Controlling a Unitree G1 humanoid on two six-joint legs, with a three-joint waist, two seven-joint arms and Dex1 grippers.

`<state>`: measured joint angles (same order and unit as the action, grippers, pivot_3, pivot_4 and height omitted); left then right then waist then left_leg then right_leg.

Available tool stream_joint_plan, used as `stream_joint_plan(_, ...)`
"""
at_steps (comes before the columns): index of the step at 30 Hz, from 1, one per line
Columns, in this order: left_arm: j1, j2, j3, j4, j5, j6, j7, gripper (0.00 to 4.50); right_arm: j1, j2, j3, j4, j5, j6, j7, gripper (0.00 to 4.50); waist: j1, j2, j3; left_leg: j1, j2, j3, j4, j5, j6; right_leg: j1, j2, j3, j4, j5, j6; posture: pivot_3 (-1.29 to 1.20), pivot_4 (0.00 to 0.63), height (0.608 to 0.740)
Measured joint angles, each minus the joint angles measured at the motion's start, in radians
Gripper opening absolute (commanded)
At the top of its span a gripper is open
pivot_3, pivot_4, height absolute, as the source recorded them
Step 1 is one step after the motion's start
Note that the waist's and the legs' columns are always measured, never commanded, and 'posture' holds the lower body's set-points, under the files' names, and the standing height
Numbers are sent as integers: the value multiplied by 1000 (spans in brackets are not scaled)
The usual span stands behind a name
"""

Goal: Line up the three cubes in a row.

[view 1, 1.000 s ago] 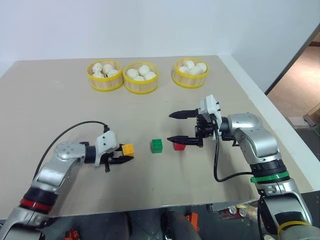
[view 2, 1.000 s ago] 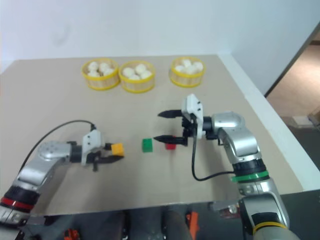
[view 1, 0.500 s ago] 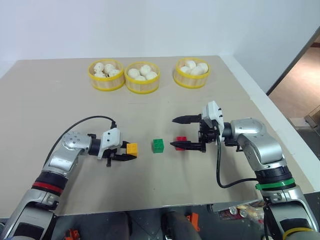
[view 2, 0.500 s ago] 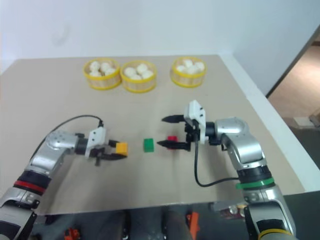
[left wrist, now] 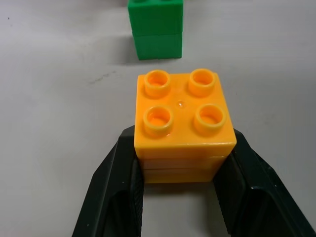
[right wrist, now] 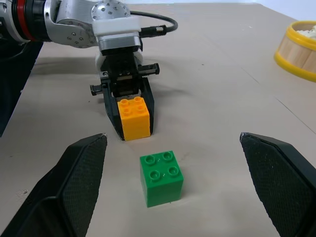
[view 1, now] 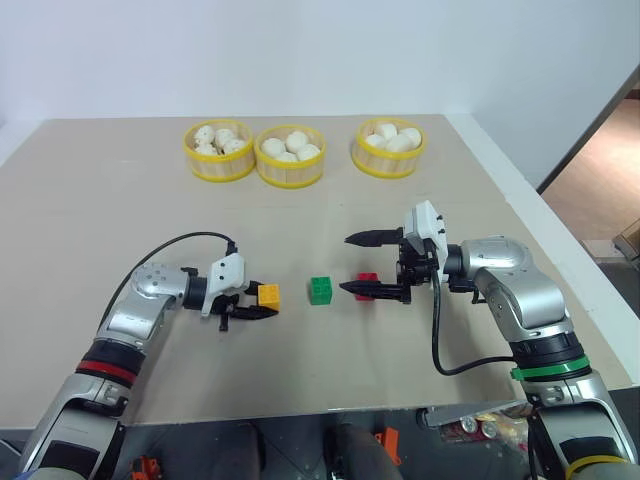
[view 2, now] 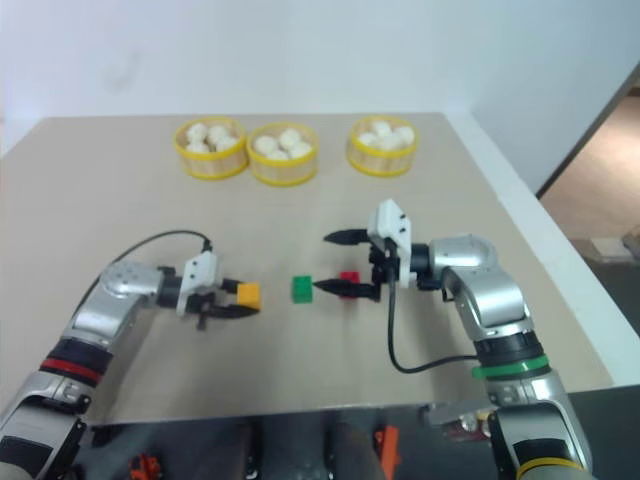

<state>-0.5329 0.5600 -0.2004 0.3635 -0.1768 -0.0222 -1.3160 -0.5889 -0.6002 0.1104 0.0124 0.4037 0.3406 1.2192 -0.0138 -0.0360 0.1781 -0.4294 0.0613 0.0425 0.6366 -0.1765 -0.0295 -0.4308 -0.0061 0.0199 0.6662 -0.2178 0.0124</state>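
Note:
The orange-yellow cube [view 1: 268, 295] sits at table level left of the green cube [view 1: 321, 290], with a small gap between them. My left gripper [view 1: 262, 300] is shut on it, one finger on each side, as the left wrist view shows around the orange-yellow cube [left wrist: 182, 123]. The red cube [view 1: 366, 285] lies just right of the green one, partly behind the lower finger of my right gripper [view 1: 347, 265]. That gripper hangs open above the table with nothing between its fingers. The right wrist view looks over the green cube [right wrist: 161, 177] toward the held one.
Three yellow-rimmed baskets of white buns stand at the back: left [view 1: 215, 166], middle [view 1: 290, 177], right [view 1: 388, 165]. The table's right edge [view 1: 540, 235] runs close behind my right arm. A black cable loops over the left forearm.
The whole picture has shifted with the camera. My left elbow has swung and the wrist turned slightly, still shut on the orange-yellow cube. The green and red cubes keep their places.

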Motion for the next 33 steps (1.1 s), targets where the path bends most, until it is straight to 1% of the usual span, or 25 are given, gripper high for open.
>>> stream_joint_plan(10,3,-8,-7,-20,21,-12,1,1340,0,0,0,0,0,0,0,4500,7,0,0,0,-1,-1,1,0,0,1,-1,0,-1,0,1,0,150,740)
stream_joint_plan(12,0,-8,-9,-16,26,-13,0,2381,0,0,0,0,0,0,0,4500,8,0,0,0,-1,-1,1,0,0,1,-1,0,-1,0,1,0,150,740)
stream_joint_plan(15,-30,-9,-10,13,42,-19,3,3434,1,0,1,-5,0,1,0,4500,8,0,0,0,-1,-1,1,0,0,1,-1,0,-1,0,1,0,150,740)
stream_joint_plan(18,-42,-9,-2,31,46,-26,11,4389,1,0,1,-9,1,2,0,4500,7,0,0,0,-1,-1,0,0,0,1,0,0,0,0,2,0,150,740)
stream_joint_plan(19,-45,-8,2,35,47,-29,15,4485,1,0,1,-9,1,4,-1,4500,6,0,0,0,-1,-1,-1,0,0,1,0,0,0,0,2,0,150,740)
stream_joint_plan(22,-46,6,6,28,44,-39,10,4485,2,0,0,-10,3,11,-3,4500,5,0,0,0,0,-1,-1,-2,2,0,1,0,0,-1,2,0,150,740)
stream_joint_plan(25,-15,58,4,-45,31,-28,-34,4485,2,-3,-3,-15,6,21,-5,4500,-4,0,0,-3,1,-1,-1,-3,3,-4,2,0,0,-2,1,0,150,740)
stream_joint_plan(29,54,140,37,-277,-63,137,-60,4485,1,-25,-18,-28,28,51,-3,4500,-9,0,0,-6,3,-2,-1,-2,3,-7,3,0,1,-2,1,0,150,740)
stream_joint_plan(33,61,172,126,-445,-159,299,12,4485,-4,-36,-36,-29,42,56,-3,4500,-8,0,0,-5,2,-2,-1,-2,4,-6,3,-1,1,-1,0,0,150,740)
